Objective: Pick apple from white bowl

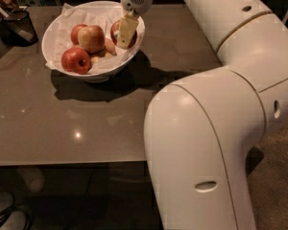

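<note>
The apple (114, 33) is being lifted in the gripper at the right-hand side of the white bowl (113, 67). It is directly at the gripper (126, 32), which comes down from above: the gripper's pale lower end crosses the apple's front, and red skin shows on either side of it. The apple therefore lies in the gripper's line of closing, not off to one side. The gripper is clamped on it, though the far side is hidden. The apple is round, so it has no long axis to line up with. Judging by this, the coming move turns on lifting it further, clear of the rim.

From the gripper toward the bowl's middle, the nearest neighbour is a paler yellow-pink apple (92, 38), close to the task's apple; whether the two touch is not clear. Beyond it lies another red apple (76, 31), and a deep red apple (77, 60) rests at the near-left edge, well apart from the gripper. The rim just beside the gripper is the likeliest thing to catch.

The bowl stands on a grey table (62, 123). A dark mesh cup (19, 25) sits at the far-left corner, well clear. The white arm (221, 104) fills the right of the view.
</note>
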Controlling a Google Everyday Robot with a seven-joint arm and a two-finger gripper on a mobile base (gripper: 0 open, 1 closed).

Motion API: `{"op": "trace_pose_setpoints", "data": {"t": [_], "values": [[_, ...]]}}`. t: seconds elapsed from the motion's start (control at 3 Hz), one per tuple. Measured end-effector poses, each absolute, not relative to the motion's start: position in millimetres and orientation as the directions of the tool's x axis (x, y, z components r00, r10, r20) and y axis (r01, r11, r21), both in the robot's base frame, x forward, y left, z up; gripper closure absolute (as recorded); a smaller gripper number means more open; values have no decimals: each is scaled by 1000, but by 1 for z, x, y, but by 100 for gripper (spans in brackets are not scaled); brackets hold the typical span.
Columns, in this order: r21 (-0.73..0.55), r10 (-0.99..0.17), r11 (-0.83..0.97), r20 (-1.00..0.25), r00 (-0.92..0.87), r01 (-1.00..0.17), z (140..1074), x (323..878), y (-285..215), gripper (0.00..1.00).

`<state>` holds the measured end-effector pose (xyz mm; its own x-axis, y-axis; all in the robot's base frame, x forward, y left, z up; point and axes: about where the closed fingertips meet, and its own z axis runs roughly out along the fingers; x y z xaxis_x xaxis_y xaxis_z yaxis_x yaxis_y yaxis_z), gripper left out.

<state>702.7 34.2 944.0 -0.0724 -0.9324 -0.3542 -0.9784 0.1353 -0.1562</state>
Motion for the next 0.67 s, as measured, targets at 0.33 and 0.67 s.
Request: {"op": "trace_pose_setpoints", "data": {"t": [0.33, 0.67], "values": [[-164, -916, 83, -402, -10, -983, 963, 689, 30, 100], [-163, -894, 13, -444, 62, -987, 979, 673, 32, 100]]}}
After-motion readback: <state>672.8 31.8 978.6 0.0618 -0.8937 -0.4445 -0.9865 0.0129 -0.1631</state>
